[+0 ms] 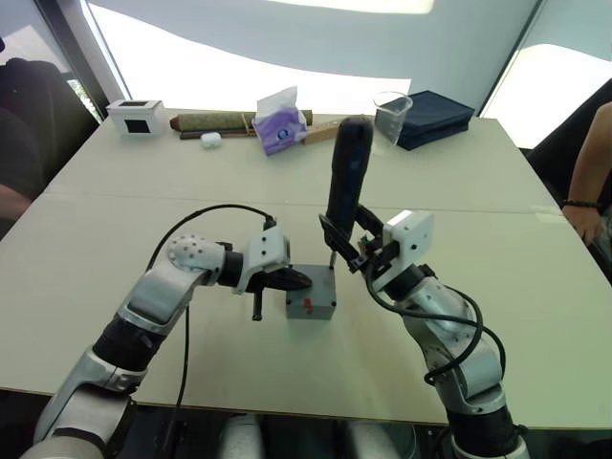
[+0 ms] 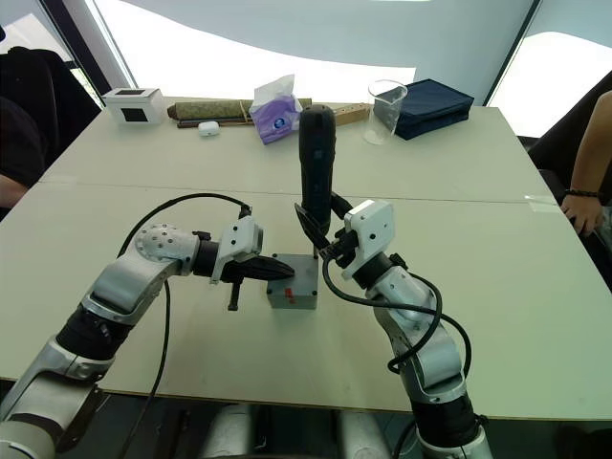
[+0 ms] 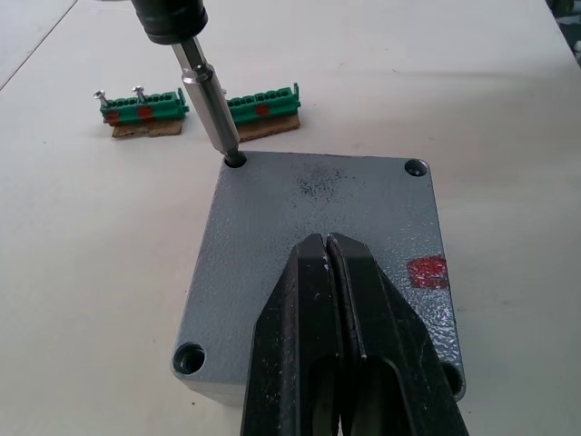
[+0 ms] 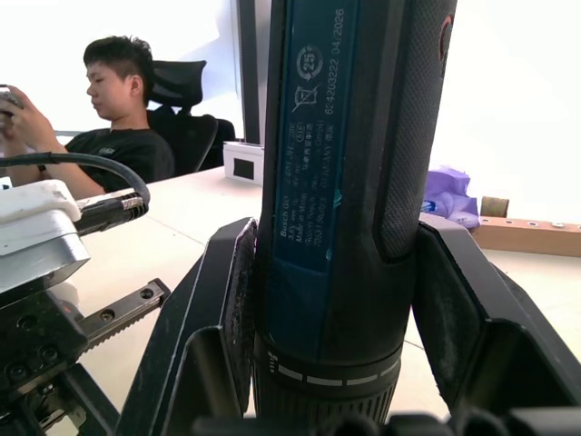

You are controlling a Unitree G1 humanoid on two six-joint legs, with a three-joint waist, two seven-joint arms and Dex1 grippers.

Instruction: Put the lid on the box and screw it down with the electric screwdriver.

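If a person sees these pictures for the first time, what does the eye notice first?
First, the tall black electric screwdriver, held upright by the right gripper at the table's middle, its bit in a corner hole of the grey lid. The left gripper, fingers shut, presses on that lid, which sits on the box.

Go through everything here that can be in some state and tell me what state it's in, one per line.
lid: seated on the box, bit in one corner hole
box: closed by the lid, on the table
electric screwdriver: upright, held
right gripper: shut on the screwdriver
left gripper: shut, resting on the lid
clear cup: upright
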